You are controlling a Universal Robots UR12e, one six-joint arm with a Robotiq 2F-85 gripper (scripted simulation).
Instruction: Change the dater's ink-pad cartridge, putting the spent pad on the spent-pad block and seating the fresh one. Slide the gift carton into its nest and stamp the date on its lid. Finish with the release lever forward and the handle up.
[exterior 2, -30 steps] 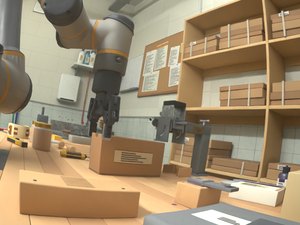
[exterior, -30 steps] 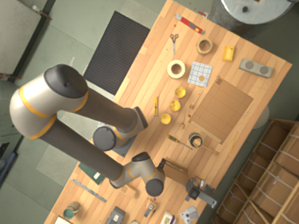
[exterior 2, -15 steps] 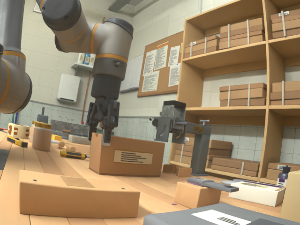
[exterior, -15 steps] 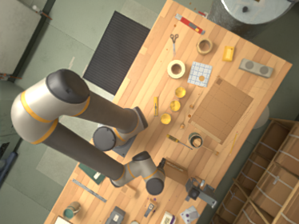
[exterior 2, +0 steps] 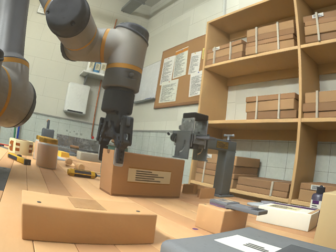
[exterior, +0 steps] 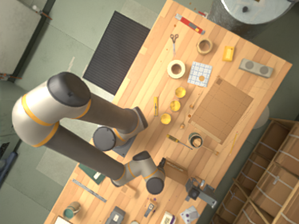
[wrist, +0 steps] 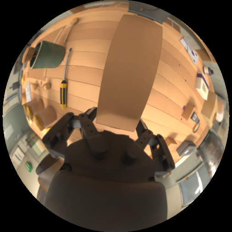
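Observation:
The gift carton (exterior 2: 142,176) is partly hidden under my wrist in the side camera (exterior: 174,167); it is a brown box with a printed label, standing on the bench left of the dater. My gripper (exterior 2: 115,152) is open and holds nothing, its fingers straddling the carton's left end (wrist: 128,75). The dater (exterior 2: 194,138) is a grey stamp head on a post (exterior 2: 224,168), to the carton's right (exterior: 198,190). A flat grey pad cartridge (exterior 2: 236,206) lies on a small wooden block (exterior 2: 221,218) in the foreground.
A long wooden block (exterior 2: 86,219) lies at the near bench edge. A yellow-handled screwdriver (exterior 2: 81,173) and a jar (exterior 2: 46,154) sit left of the carton. A white box (exterior 2: 287,215) lies right of the cartridge. Shelves of cartons (exterior 2: 271,105) stand behind.

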